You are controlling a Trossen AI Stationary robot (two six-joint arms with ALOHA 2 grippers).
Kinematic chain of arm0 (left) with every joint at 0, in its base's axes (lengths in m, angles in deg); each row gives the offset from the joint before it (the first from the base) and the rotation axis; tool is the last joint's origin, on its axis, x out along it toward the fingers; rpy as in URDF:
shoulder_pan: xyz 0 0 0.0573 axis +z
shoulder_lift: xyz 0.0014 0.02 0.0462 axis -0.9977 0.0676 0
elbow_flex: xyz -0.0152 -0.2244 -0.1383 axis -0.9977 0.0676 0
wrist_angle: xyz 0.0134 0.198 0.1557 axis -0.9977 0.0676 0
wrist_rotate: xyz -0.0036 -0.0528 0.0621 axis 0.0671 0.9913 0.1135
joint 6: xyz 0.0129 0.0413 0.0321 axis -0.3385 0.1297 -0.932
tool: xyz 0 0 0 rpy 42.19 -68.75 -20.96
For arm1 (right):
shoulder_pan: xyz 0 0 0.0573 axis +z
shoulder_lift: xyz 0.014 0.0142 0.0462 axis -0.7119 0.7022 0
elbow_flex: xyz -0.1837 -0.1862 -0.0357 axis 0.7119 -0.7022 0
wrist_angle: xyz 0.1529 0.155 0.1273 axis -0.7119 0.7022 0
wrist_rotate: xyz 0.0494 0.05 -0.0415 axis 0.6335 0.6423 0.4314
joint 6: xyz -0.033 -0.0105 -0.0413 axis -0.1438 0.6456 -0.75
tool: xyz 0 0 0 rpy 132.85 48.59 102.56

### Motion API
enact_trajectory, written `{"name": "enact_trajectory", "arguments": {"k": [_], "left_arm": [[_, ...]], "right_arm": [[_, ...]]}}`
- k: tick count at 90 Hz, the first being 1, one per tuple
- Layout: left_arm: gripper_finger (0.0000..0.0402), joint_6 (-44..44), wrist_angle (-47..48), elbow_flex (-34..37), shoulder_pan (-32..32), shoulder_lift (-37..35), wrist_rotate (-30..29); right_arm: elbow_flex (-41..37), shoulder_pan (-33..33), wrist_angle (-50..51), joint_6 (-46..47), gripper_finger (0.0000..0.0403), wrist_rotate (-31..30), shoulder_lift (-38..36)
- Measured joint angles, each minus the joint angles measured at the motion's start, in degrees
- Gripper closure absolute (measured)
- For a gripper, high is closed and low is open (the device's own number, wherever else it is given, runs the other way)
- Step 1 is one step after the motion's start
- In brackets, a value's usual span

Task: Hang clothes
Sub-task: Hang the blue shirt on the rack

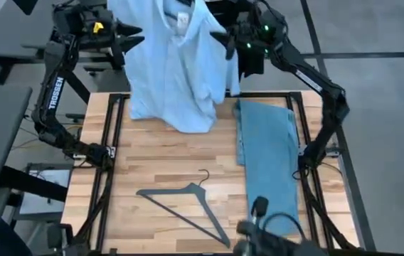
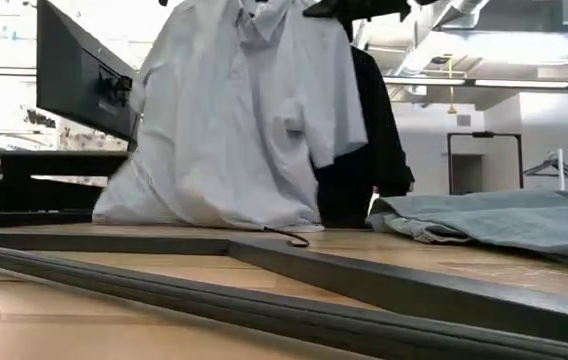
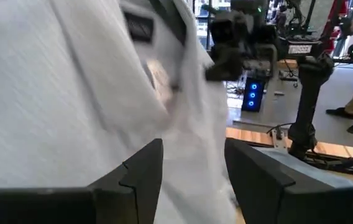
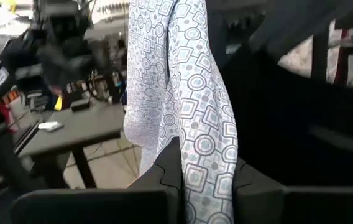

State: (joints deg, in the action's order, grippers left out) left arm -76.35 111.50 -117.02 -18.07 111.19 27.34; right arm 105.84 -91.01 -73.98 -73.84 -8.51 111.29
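The right gripper (image 4: 202,177) is pinching the pale shirt (image 1: 173,64), which is hanging above the table's (image 1: 166,153) far edge, while the left gripper (image 3: 192,165) is gaping unclenched beside it.

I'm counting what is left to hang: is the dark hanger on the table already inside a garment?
No. In the high view the hanger lies bare on the wooden table, apart from the jeans and the pale shirt.
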Motion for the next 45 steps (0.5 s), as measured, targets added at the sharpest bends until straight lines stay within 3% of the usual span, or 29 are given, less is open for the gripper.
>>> {"name": "enact_trajectory", "arguments": {"k": [19,45], "left_arm": [[0.0246,0.26,4.80,0.00,0.00,0.00,-0.18],[0.0246,-2.01,7.75,0.02,-0.04,0.06,-0.28]], "right_arm": [[7.59,-4.79,7.16,0.99,0.0377,0.27,6.52],[7.73,-7.86,14.22,-3.93,0.0377,-0.02,4.33]]}}
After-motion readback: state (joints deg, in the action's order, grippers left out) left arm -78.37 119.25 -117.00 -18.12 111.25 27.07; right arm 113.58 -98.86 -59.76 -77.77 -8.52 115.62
